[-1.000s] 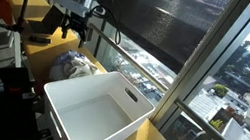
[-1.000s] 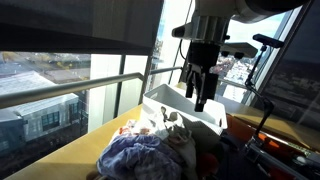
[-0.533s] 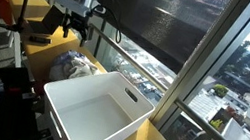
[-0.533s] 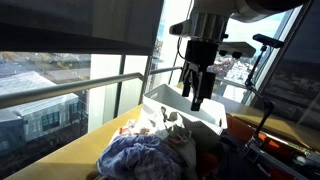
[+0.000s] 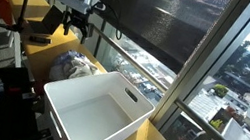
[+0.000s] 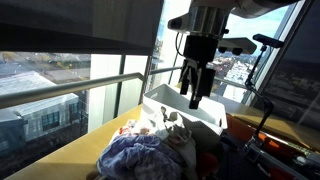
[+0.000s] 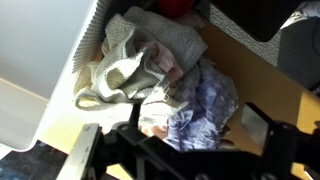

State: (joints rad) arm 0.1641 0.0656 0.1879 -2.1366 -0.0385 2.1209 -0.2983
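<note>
My gripper [image 6: 193, 96] hangs in the air above a heap of crumpled clothes [image 6: 150, 148], open and empty, with both fingers spread. It also shows in an exterior view [image 5: 74, 27]. The heap [image 5: 72, 66] lies on a wooden table next to a white plastic bin [image 5: 99, 108], which looks empty. In the wrist view the clothes [image 7: 165, 75] fill the middle: beige and white pieces and a blue-patterned one, with the bin's rim [image 7: 60, 70] at the left. The finger tips [image 7: 195, 135] frame the blue cloth from well above.
A window with a metal railing [image 6: 70, 90] runs along the table's far side. Dark equipment and cables [image 5: 0, 30] stand beside the table. A red item [image 7: 180, 8] lies at the top of the wrist view.
The gripper has risen slightly and shifted a little to the side above the clothes. The clothes and bin have not moved.
</note>
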